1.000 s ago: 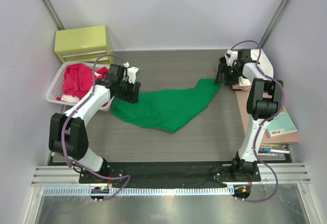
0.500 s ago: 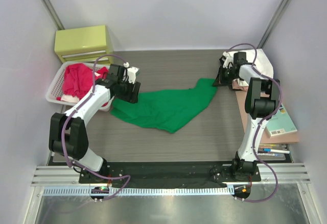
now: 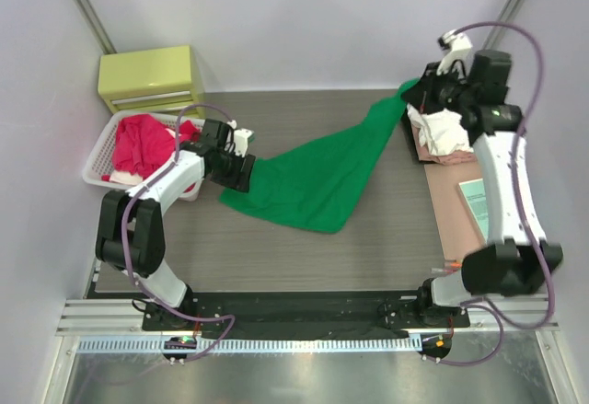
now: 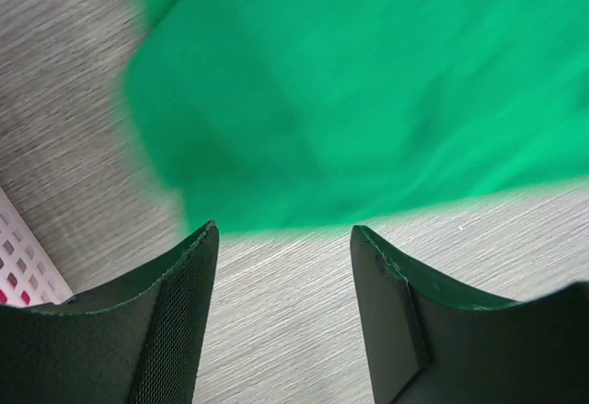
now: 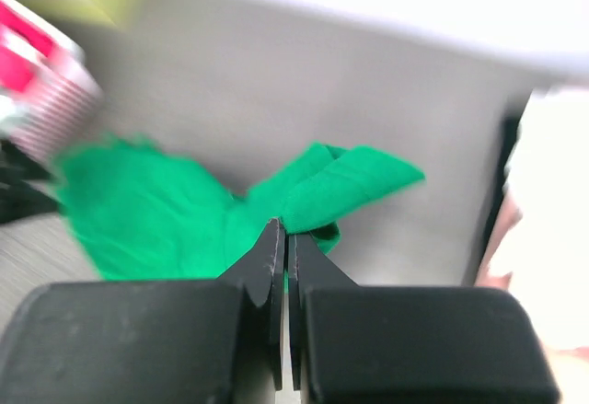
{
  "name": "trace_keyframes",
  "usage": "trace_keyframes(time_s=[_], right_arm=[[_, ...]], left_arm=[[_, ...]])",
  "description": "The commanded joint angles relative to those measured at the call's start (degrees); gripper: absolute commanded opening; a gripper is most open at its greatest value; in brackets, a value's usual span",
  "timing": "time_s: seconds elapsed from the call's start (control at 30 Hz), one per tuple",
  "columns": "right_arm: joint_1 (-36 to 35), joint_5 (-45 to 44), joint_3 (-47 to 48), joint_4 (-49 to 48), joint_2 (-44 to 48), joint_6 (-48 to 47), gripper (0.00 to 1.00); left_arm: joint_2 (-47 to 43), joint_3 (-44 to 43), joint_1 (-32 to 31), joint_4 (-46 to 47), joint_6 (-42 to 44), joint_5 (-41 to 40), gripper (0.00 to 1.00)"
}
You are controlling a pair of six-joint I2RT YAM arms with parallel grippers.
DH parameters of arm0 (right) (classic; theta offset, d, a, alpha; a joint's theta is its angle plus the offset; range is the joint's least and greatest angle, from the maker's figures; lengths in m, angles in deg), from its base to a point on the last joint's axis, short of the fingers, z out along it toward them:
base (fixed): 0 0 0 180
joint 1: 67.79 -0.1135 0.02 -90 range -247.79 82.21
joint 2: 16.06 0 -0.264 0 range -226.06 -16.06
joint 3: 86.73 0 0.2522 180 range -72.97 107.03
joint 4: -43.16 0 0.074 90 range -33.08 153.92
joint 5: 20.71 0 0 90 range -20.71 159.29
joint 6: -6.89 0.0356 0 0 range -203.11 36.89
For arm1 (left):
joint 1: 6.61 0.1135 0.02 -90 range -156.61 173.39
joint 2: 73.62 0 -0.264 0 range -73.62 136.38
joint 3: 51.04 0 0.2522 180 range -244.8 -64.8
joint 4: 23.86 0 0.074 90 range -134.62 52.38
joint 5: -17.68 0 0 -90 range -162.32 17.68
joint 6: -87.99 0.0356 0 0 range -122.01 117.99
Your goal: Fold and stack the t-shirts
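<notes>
Green tee mid-spread, no fold yet

We've got the green t-shirt (image 3: pixel 313 178) draped across the desk (image 3: pixel 368 257) with its near hem lying flat. The left pincer (image 4: pixel 281 238) hangs at the shirt's left edge, fingers apart, gripping nothing. Farther back, the right pincer (image 5: pixel 283 234) is clamped tight on a corner, holding it up beside the folded pile (image 3: pixel 442 132). Next, we reckon left has to pinch its own corner so we can stretch the thing flat.

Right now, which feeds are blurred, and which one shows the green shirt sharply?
Top view: sharp and evenly lit, green shirt crisp. Left wrist view: shirt edges smeared, table grain fairly clear. Right wrist view: background heavily blurred; only the right gripper, shut on the shirt, reads sharp.
</notes>
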Motion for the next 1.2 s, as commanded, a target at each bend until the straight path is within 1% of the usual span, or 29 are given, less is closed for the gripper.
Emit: trace_keyframes(time_s=[0.0, 0.2, 0.3, 0.4, 0.5, 0.53, 0.67, 0.7, 0.77, 0.83, 0.97, 1.0, 1.07, 1.1, 1.17], right_arm=[[-0.1, 3.0, 2.3, 0.5, 11.1, 2.3, 0.01], [0.0, 2.2, 3.0, 0.5, 18.4, 2.3, 0.01], [0.0, 3.8, 4.9, 0.5, 19.5, 5.1, 0.01], [0.0, 4.5, 5.4, 0.7, 19.9, 5.5, 0.01], [0.0, 4.1, 4.7, 0.8, 20.5, 5.1, 0.01], [0.0, 4.0, 4.0, 0.8, 20.8, 5.1, 0.01], [-0.1, 3.4, 2.0, 0.5, 22.0, 4.8, 0.01], [-0.1, 3.6, 1.7, 0.5, 22.1, 4.6, 0.01], [0.0, 3.1, 0.6, 0.6, 22.5, 4.3, 0.01], [0.0, 2.5, -0.8, 0.8, 22.8, 3.8, 0.01], [0.0, 0.7, -3.2, 1.6, 23.7, 2.7, 0.01], [0.0, 0.4, -3.5, 2.1, 23.6, 2.7, 0.01], [-0.1, -0.4, -4.6, 2.2, 23.5, 2.7, 0.01], [0.0, -0.7, -4.9, 2.3, 23.6, 2.7, 0.01], [0.0, -1.4, -5.5, 2.1, 23.5, 2.7, 0.01]], left_arm=[[-1.5, -1.5, -0.1, -0.3, 0.7, 1.6, 0.61], [-3.8, 0.1, -0.1, 0.0, 0.8, 0.7, 0.61], [-3.5, 1.1, -0.1, 0.5, 0.6, 1.1, 0.59], [-1.9, 0.7, -0.1, 0.7, -0.1, 2.5, 0.57], [0.4, -1.2, -0.1, -1.0, -1.5, 8.6, 0.61], [2.5, -1.7, -0.1, -1.4, -2.3, 14.5, 0.61], [8.0, -5.0, -0.2, -2.7, -3.3, 27.7, 0.62], [9.9, -8.1, -0.3, -5.0, -3.3, 29.2, 0.62], [15.2, -12.1, -0.7, -6.8, -2.3, 31.1, 0.62], [18.2, -18.3, -1.1, -8.4, -2.3, 29.7, 0.62], [27.3, -29.9, -3.9, -12.2, 0.1, 24.1, 0.63], [29.5, -35.7, -4.4, -13.6, 0.8, 22.4, 0.63], [33.3, -41.2, -4.7, -17.1, 0.8, 22.2, 0.63], [37.0, -46.0, -4.7, -17.8, 0.5, 22.7, 0.63], [39.7, -49.4, -4.9, -18.1, -0.1, 23.6, 0.63]])
